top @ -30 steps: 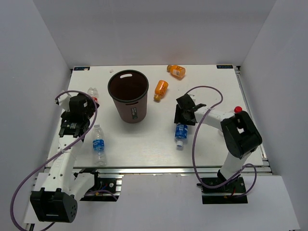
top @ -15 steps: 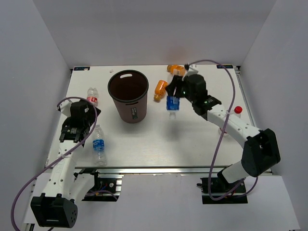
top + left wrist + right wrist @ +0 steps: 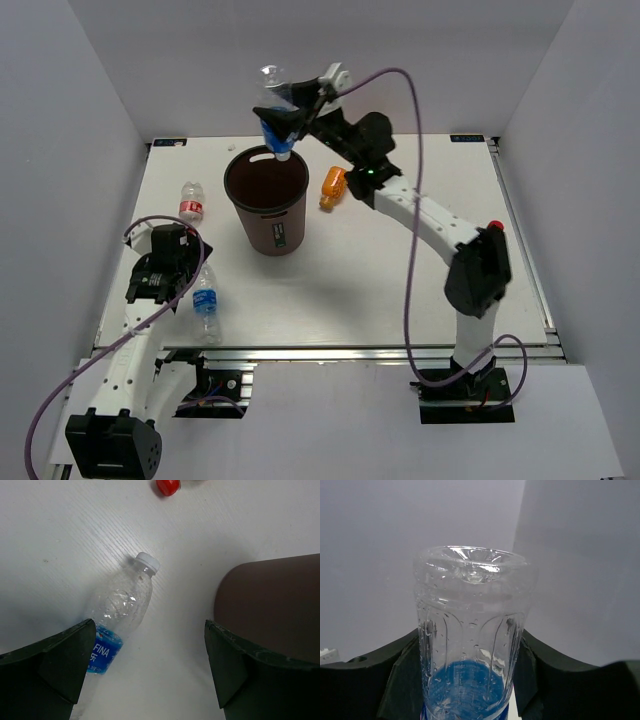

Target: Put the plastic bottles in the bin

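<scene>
My right gripper [image 3: 282,118] is shut on a clear bottle with a blue label [image 3: 276,110] and holds it high, cap down, over the open mouth of the maroon-brown bin [image 3: 272,225]. In the right wrist view the bottle [image 3: 470,630] fills the gap between the fingers of the gripper [image 3: 470,685]. My left gripper [image 3: 168,268] is open and empty, low over the table. A second blue-label bottle [image 3: 117,615] lies by its left finger, and the bin wall [image 3: 270,605] is beside its right finger. That bottle [image 3: 205,298] lies at the near left.
A red-label bottle [image 3: 190,203] lies left of the bin, and its red cap [image 3: 167,486] shows in the left wrist view. One orange bottle [image 3: 334,185] lies right of the bin. A red cap [image 3: 494,226] shows by the right arm's elbow.
My right arm lifted the blue-label bottle off the table, swung it left and back, and now holds it over the bin. My left arm drew back slightly towards the near edge.
</scene>
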Action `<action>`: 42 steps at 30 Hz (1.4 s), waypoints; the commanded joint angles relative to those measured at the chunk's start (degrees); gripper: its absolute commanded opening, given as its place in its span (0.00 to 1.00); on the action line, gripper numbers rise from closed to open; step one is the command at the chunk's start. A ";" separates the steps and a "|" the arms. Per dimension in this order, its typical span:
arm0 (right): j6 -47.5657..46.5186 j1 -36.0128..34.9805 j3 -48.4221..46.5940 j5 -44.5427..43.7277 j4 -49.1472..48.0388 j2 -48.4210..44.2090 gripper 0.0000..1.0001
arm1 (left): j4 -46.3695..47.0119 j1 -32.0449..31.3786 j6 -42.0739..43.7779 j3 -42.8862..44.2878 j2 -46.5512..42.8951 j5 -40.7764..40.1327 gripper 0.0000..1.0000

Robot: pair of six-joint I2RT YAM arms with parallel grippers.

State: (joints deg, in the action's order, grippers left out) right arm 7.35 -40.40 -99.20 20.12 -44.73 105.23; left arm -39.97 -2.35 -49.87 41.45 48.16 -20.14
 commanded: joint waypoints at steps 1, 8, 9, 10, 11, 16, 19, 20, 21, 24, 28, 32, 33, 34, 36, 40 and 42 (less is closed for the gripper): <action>-2.52 -1.17 -7.57 4.84 -5.55 9.10 0.36 | -2.40 0.15 -0.32 -0.49 -0.88 -0.25 0.98; -5.42 -2.84 -2.32 1.94 -10.82 11.49 0.50 | -2.66 0.15 -1.72 -2.07 -0.44 2.21 0.98; -5.51 -2.84 -2.23 2.03 -9.95 11.14 0.62 | -2.84 0.15 -2.07 -2.42 0.00 2.30 0.98; -5.42 -2.84 -2.14 2.29 -8.02 10.70 0.69 | -2.92 0.15 -2.60 -2.69 0.26 2.39 0.98; -5.42 -2.84 -1.97 2.81 -7.48 9.65 0.87 | -2.93 0.15 -2.87 -3.21 0.61 2.91 0.98; -5.86 -2.84 2.94 3.26 -7.74 4.04 0.89 | -1.43 0.15 -3.74 -5.33 2.90 4.50 0.98; -5.77 -2.84 2.70 4.92 -3.98 1.31 0.89 | -0.38 0.15 -4.54 -6.56 4.56 3.62 0.98; -5.69 -2.84 2.26 6.15 0.39 0.42 0.90 | 0.15 0.15 -4.62 -7.26 4.92 3.44 0.98; -5.42 -2.84 1.99 6.16 2.87 -0.46 0.89 | 0.93 0.15 -4.71 -7.44 5.45 3.35 0.98; -4.37 -2.84 6.01 4.85 10.42 -6.42 0.89 | 2.43 0.15 -4.71 -7.96 7.38 1.18 0.98; -3.05 -2.84 23.40 -0.24 10.10 -21.51 0.89 | 5.16 0.15 -3.22 -8.49 10.37 -0.16 0.98; -0.50 -2.93 37.48 -9.55 15.27 -33.23 0.89 | 9.02 0.15 -3.22 -10.33 13.62 1.85 0.98; 0.46 -2.84 41.85 -10.44 16.16 -35.07 0.89 | 10.94 0.15 -2.70 -10.51 14.84 2.47 0.98; 0.90 -2.93 43.98 -11.23 17.12 -38.49 0.89 | 12.01 0.15 -2.43 -11.12 15.38 3.69 0.98; 1.17 -2.84 48.54 -12.64 18.01 -41.32 0.90 | 14.47 0.15 -1.81 -11.57 16.43 4.67 0.96; 0.91 -2.75 52.25 -15.98 23.45 -46.42 0.89 | 15.27 0.15 -0.32 -10.25 19.07 5.29 0.75; 0.64 -2.84 53.40 -18.53 26.00 -47.22 0.89 | 14.66 0.15 -0.32 -9.11 18.99 4.06 0.64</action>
State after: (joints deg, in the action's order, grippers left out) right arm 7.46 -43.20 -46.85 6.92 -22.33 60.07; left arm -26.65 -2.35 -51.40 30.74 66.98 -15.81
